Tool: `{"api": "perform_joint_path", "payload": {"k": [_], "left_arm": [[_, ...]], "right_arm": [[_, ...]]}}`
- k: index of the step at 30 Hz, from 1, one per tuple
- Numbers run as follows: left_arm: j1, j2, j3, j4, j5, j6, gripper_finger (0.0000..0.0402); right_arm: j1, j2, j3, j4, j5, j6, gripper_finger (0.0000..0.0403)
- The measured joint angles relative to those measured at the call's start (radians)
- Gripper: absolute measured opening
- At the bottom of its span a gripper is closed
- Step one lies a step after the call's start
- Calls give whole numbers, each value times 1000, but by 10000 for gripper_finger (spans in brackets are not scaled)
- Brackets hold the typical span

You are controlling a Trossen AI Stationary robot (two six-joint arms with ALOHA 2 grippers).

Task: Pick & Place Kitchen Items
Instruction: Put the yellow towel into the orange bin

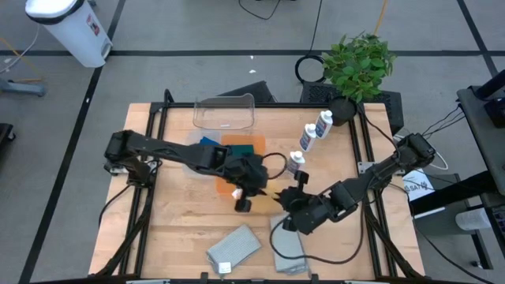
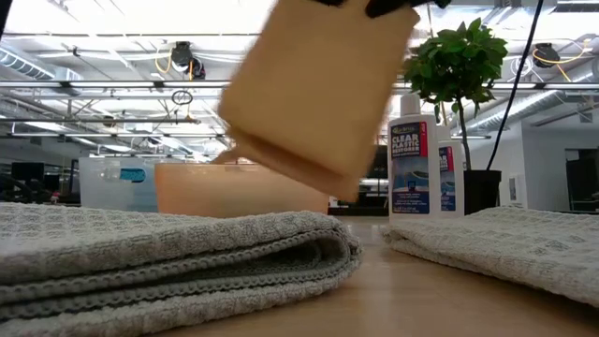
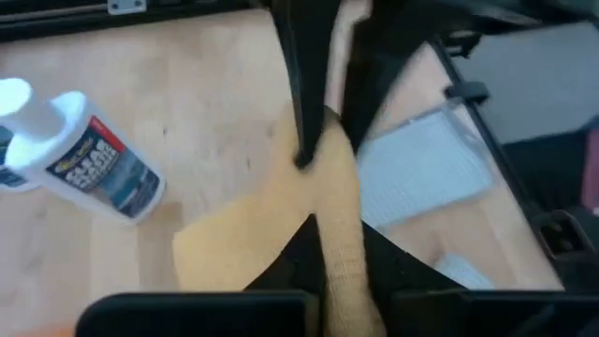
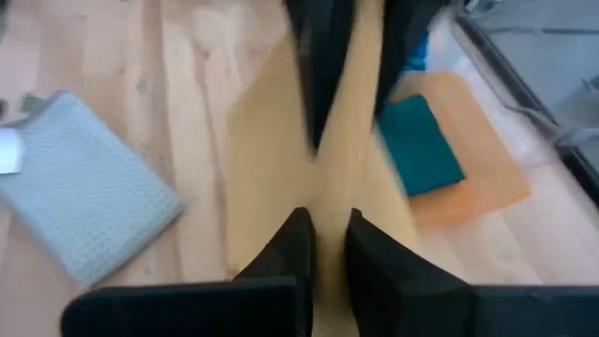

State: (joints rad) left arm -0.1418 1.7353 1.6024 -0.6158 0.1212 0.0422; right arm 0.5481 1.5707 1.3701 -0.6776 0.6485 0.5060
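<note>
Both jaws pinched on the same orange cloth [image 2: 314, 94], held off the counter [image 1: 173, 225] mid-counter. Left gripper [image 3: 314, 154] clamps its upper edge; right gripper [image 4: 328, 234] is closed on the same edge, jaws nearly touching with cloth between. Left arm reaches in from the left edge, right arm from the right edge; wrists meet near centre.

Clear tub [image 1: 226, 113] at the far edge; nothing is in it. Just in front of it, a second orange cloth [image 1: 246, 150] lies flat with a dark green pad [image 4: 421, 145] on top and a blue sponge [image 1: 208, 142] beside.

Three white bottles [image 1: 308, 140] stand in a diagonal toward the far right corner, by the potted plant [image 1: 359, 63]. Two grey cloths [image 1: 234, 246] lie folded along the near edge. Left near quarter is bare wood but for a grey cloth.
</note>
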Motion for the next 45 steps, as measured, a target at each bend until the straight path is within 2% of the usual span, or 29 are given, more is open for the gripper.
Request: {"api": "perform_joint_path", "payload": {"k": [3, 7, 11, 16, 20, 27, 33, 45], "left_arm": [[-9, -74, 0, -10, -17, -1, 19], [-25, -190, -40, 12, -107, -1, 19], [-23, -314, -185, 102, -124, -18, 19], [40, -465, -406, 281, -131, -41, 19], [120, -525, -552, 418, -74, -52, 19], [246, -538, -729, 552, 68, -74, 19], [295, -538, -834, 734, 184, -98, 19], [269, -538, -888, 806, 194, -149, 20]], "right_arm": [[24, -10, -2, -22, -26, -2, 31], [58, -16, -5, -51, -33, 6, 28], [73, -26, -4, -47, -8, 0, 21], [73, -26, -4, -38, 35, -20, 14], [56, -26, -4, -25, 30, -28, 11], [41, -26, -4, -28, 31, -24, 10], [41, -26, -4, -30, 31, -27, 6], [41, -26, -3, -30, 31, -28, 6]]}}
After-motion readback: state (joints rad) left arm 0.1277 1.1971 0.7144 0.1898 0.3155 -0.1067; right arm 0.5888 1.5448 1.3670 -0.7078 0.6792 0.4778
